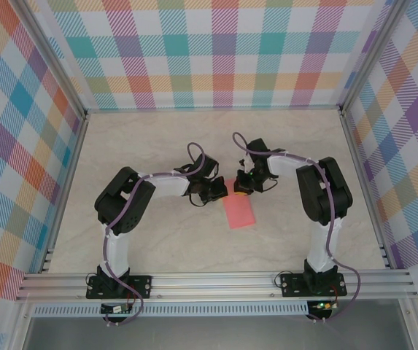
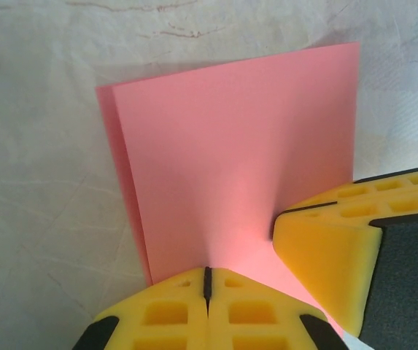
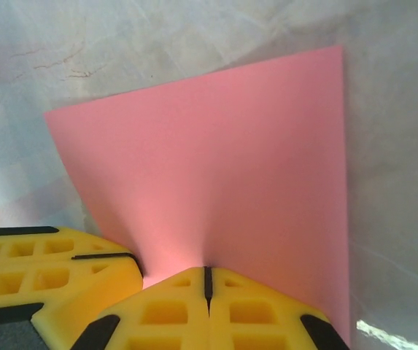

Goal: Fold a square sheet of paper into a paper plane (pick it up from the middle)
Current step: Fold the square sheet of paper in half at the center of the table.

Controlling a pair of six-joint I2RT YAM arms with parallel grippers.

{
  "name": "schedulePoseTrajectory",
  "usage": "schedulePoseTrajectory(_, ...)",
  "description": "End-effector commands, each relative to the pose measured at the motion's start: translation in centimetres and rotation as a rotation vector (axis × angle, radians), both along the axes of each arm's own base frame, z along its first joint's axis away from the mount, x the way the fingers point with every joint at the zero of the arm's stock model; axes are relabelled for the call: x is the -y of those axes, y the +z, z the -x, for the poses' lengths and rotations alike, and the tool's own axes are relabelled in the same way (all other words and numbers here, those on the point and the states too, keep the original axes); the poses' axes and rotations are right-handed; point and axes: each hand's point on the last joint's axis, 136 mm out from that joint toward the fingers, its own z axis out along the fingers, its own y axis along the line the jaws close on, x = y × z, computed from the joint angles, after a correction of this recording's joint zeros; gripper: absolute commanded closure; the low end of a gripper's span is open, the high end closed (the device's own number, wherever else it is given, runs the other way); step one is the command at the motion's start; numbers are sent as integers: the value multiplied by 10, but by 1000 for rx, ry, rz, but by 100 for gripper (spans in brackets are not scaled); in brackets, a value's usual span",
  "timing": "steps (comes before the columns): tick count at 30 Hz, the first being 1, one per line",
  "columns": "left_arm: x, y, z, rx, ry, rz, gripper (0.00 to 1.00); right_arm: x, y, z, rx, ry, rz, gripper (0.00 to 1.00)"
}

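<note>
The square sheet of paper (image 1: pixel 239 214) lies near the middle of the pale marbled worktop (image 1: pixel 143 146), a little right of centre and somewhat closer to the near edge than to the far one. From above it looks like a salmon-pink oblong rather than a square, its long sides slanting slightly. Its far end sits under the two grippers and its other end points toward the near edge. The left gripper (image 1: pixel 214 194) and the right gripper (image 1: pixel 244 188) meet over that far end, just beside each other, with both arms bent inward from their bases on the aluminium rail (image 1: pixel 216 281) along the near edge. In the left wrist view the left gripper (image 2: pixel 207 281) has its yellow fingers pressed together, only a thin dark seam between them. The paper's (image 2: pixel 238 146) edge runs straight into that seam, so it is pinched there. A second, darker pink layer peeks out along the sheet's left side in this view, so the paper is doubled over. One yellow finger (image 2: pixel 325 255) of the right gripper sits on the sheet just to the right. The right wrist view shows the same for the right gripper (image 3: pixel 207 281): its fingers are closed tight on the paper's (image 3: pixel 216 168) edge, and the sheet puckers softly toward the pinch. A finger (image 3: pixel 48 270) of the left gripper is close beside it at lower left. Bright checked walls (image 1: pixel 223 51) stand along the far, left and right edges of the worktop.
</note>
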Motion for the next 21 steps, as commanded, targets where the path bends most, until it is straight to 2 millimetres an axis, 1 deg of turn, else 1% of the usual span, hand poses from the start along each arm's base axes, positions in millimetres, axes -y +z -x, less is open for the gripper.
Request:
schedulePoseTrajectory(1,-100,-107,88,-343,49,-468,100,18,-20,13,-30,2,47,100)
schedulePoseTrajectory(10,-119,-125,104,-389,77,-530,100,51,-21,19,-8,-96,31,100)
schedulePoseTrajectory(15,-123,-130,109,-400,81,-538,100,70,-20,20,1,-176,25,100)
schedulePoseTrajectory(18,-121,-130,109,-398,76,-532,100,80,-12,17,31,-214,31,100)
schedulePoseTrajectory(21,-119,-128,107,-391,68,-523,100,79,10,9,91,-227,7,100)
